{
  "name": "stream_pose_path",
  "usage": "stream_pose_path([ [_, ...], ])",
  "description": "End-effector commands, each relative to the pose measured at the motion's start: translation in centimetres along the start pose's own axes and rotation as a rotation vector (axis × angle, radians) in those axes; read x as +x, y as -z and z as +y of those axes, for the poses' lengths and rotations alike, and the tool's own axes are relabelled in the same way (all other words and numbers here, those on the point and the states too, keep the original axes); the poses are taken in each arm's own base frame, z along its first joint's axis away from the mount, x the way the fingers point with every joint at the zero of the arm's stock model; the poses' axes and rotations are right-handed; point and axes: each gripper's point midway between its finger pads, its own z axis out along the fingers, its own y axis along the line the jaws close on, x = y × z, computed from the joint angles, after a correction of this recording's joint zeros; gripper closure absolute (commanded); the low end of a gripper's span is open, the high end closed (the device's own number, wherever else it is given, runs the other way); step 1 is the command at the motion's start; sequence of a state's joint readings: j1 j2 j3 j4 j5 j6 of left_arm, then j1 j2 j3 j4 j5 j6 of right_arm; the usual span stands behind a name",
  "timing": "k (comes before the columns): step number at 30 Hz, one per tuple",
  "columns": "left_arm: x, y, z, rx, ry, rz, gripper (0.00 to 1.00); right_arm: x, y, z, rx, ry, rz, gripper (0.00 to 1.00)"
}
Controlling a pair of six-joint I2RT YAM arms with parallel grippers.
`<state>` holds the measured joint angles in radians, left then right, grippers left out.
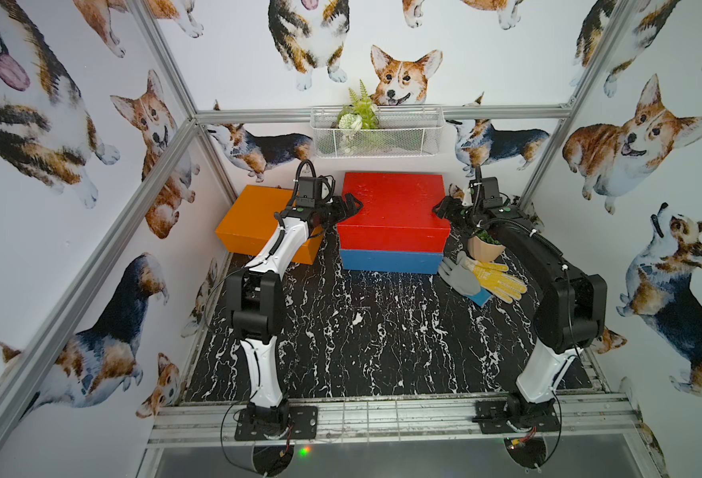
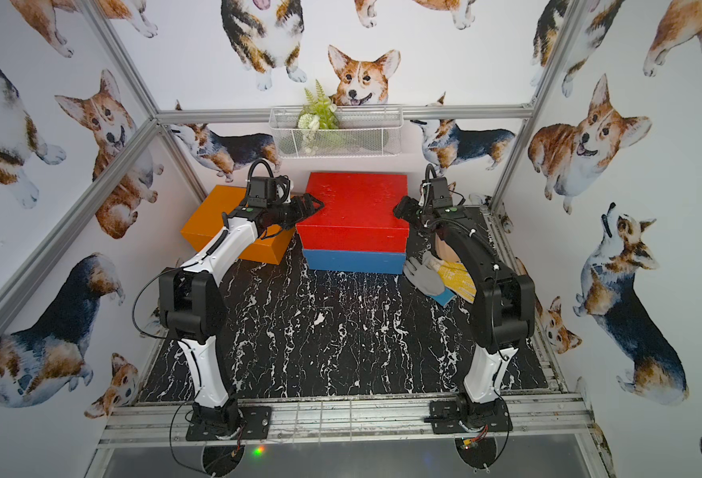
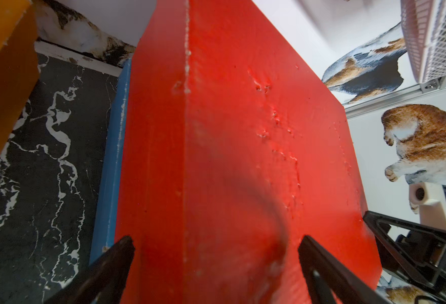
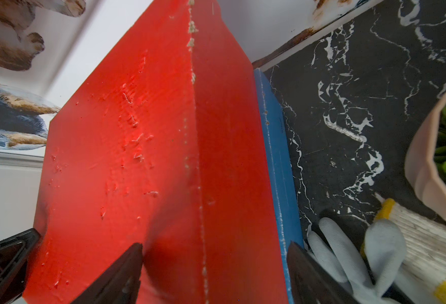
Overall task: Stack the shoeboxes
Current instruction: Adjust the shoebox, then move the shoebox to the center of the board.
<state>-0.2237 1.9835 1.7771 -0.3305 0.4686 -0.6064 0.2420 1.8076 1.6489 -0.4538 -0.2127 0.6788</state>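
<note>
gloves (image 1: 482,277): front right, just beside blue box (image 1: 390,261)
red box (image 1: 395,207): stacked on blue box
left gripper (image 3: 216,239): jaws apart astride red box's edge, clear only in wrist view
right gripper (image 4: 214,245): jaws apart, opposite end
orange box (image 1: 254,219): far left, unstacked

Bright, even, diffuse light fills both top views, leaving only faint shadows on the bench (image 1: 382,331). The wide lens splays the frame bars (image 1: 92,256) toward the edges. Both wrist views go soft close up, with a smeared dark shadow on the red shoebox (image 3: 243,144).
</note>
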Motion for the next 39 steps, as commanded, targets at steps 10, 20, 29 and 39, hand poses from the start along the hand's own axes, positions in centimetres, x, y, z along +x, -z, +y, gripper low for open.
stream_pose_path([
  [10,-3.3,4.2,-0.2,-0.071,-0.057,-0.093,0.00,-1.5,3.5,-0.1,0.035,0.031,-0.067,0.05],
  [20,-11.3,9.2,4.5,-0.247,-0.104,-0.337,0.01,-2.3,9.0,-0.1,0.018,0.039,-0.166,0.03],
  [29,-16.6,3.3,11.4,-0.503,-0.220,-0.345,0.00,-1.5,11.8,0.1,-0.007,0.040,-0.196,0.02],
  [39,-17.5,-3.3,16.6,-0.726,-0.498,-0.409,0.00,-0.4,14.3,-0.4,-0.009,0.067,-0.235,0.00],
])
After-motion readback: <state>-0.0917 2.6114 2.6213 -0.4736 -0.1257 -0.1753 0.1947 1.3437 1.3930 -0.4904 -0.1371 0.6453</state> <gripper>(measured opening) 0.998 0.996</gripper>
